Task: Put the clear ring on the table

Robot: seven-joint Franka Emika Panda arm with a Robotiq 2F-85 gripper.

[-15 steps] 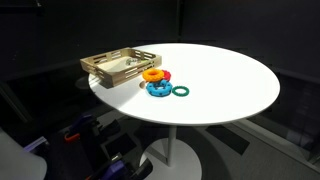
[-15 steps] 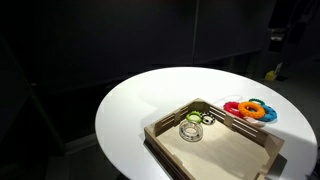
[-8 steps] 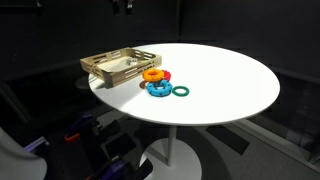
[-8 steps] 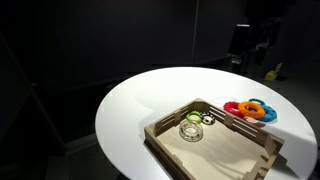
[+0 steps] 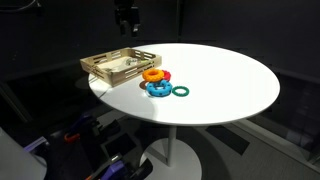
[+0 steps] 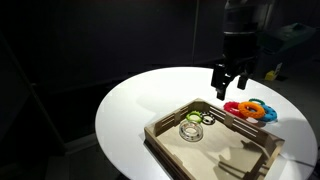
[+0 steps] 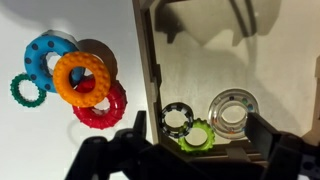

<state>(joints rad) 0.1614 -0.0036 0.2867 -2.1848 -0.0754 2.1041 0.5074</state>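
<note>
1. table (image 5: 230,80): round, white top; dark room around.
2. tray (image 6: 250,150): wooden, at the table edge; clear ring (image 7: 232,110) lies inside.
3. gripper (image 6: 230,90): fingers apart, empty, over the tray; lower than before.

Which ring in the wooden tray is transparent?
The clear ring: the tray floor shows through it, whereas its neighbours, the dark ring and the lime-green ring, are opaque.
</note>
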